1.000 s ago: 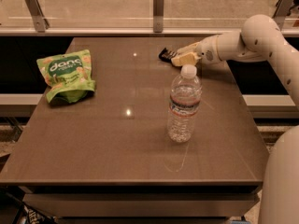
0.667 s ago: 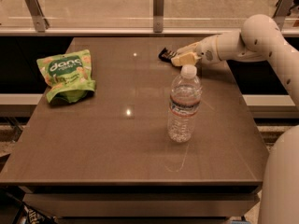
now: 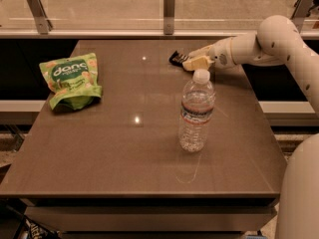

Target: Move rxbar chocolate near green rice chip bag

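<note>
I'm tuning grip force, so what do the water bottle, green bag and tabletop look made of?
The water bottle: clear thin plastic, glossy; the table shows through it. The green rice chip bag: likely plastic film, slightly shiny, creased. The table: hard smooth brown top, perhaps laminate; it mirrors light spots. The tool is at the rxbar chocolate, behind the bottle.

Near-side claw seemingly hides part of the rxbar chocolate (image 3: 176,59).

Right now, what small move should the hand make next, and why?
Probably secure and slightly lift the rxbar chocolate: the hand sits at it near the far edge of the table, while the green rice chip bag lies far across it.
</note>
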Robot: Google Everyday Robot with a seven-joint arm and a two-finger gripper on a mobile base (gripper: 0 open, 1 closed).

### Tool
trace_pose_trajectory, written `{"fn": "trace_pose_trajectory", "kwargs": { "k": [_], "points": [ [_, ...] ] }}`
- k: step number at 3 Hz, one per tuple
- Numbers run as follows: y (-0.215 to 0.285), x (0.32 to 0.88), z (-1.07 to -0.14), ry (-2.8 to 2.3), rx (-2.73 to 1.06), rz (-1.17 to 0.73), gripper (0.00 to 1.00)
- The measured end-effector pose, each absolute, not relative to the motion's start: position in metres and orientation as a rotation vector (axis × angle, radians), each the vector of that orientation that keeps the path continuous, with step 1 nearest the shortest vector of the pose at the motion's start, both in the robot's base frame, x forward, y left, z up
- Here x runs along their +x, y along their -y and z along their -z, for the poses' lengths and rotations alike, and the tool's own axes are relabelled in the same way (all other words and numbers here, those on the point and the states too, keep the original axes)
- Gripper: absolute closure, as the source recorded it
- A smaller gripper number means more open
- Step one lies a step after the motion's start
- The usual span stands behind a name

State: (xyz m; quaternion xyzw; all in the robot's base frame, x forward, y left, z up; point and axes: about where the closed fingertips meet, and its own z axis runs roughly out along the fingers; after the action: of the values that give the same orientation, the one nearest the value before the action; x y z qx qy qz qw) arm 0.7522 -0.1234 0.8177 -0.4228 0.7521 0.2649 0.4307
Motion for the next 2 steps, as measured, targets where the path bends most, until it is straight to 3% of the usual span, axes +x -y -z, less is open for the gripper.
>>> {"fn": "trace_pose_trajectory", "kwargs": {
  "k": [2],
  "points": [
    [0.111,0.737,-0.858,-1.903,-1.101,-0.626,1.00]
  ]
}}
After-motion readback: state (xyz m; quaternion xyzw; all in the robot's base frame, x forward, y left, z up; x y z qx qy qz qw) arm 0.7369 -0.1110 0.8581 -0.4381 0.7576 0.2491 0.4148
